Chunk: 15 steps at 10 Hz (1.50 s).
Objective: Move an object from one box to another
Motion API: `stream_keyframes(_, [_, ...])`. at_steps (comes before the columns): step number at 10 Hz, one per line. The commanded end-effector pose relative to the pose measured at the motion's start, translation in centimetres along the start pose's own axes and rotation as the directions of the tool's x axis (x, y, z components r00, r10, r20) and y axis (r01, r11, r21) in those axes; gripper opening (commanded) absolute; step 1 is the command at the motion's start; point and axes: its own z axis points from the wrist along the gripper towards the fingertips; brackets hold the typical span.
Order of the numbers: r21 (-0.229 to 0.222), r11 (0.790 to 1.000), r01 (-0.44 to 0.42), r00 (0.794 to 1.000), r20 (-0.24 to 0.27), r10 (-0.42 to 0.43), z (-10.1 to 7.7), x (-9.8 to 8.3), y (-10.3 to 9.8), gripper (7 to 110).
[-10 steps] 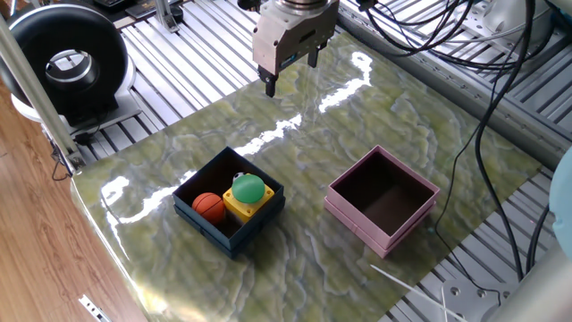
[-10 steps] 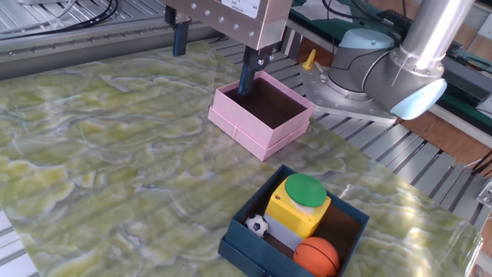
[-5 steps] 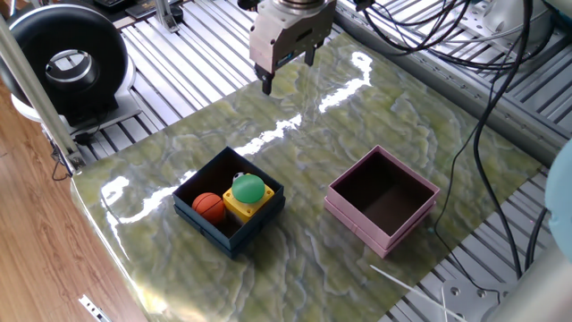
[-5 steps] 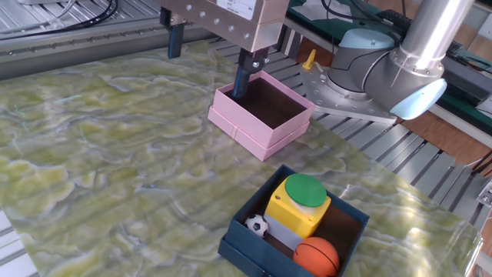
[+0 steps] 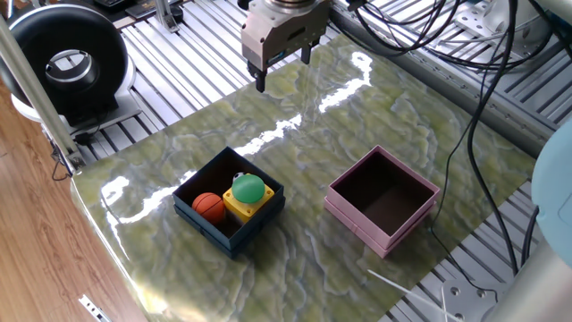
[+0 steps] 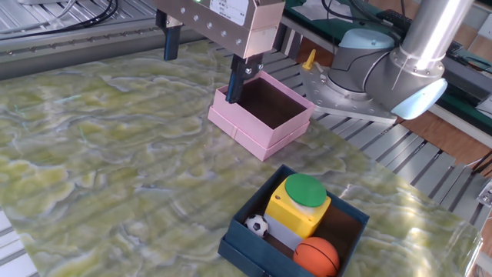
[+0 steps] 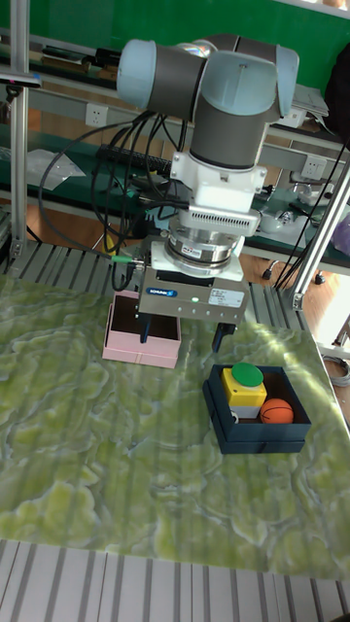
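Observation:
The navy-blue box (image 5: 193, 214) sits on the marbled green table and holds an orange ball (image 5: 209, 207), a yellow block with a green round top (image 5: 248, 191) and a small soccer ball (image 6: 257, 225). The pink box (image 5: 359, 224) with its dark inside stands empty to the right. My gripper (image 5: 284, 70) hangs open above the far side of the table with nothing between its fingers. In the other fixed view the gripper (image 6: 201, 63) has one finger in front of the pink box's (image 6: 246, 132) far corner. The tall fixed view shows the gripper (image 7: 183, 332) between both boxes.
A black round device (image 5: 63, 63) stands off the table at the far left. Black cables (image 5: 429, 27) hang over the back right. Thin white sticks (image 5: 402, 284) lie by the near right table edge. The arm's base (image 6: 384, 69) sits behind the pink box.
The gripper has shifted a little to the left and away from the pink box, still open. Both boxes and their contents have not moved.

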Motion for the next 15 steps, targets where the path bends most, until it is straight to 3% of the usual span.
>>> stream_keyframes(1, [0.000, 1.000, -0.019, 1.000, 0.004, 0.019, -0.11, -0.32, 0.20, 22])
stream_keyframes(2, [-0.001, 1.000, -0.020, 1.000, 0.004, 0.020, -0.10, -0.32, 0.32, 22])
stream_keyframes(3, [-0.003, 1.000, -0.020, 1.000, 0.001, 0.020, -0.06, -0.24, 0.46, 7])
stream_keyframes(9, [0.011, 1.000, -0.021, 1.000, 0.003, 0.021, 0.06, -0.22, 0.32, 7])
stream_keyframes(15, [-0.006, 1.000, -0.020, 1.000, 0.012, 0.020, -0.03, -0.39, 0.71, 7])
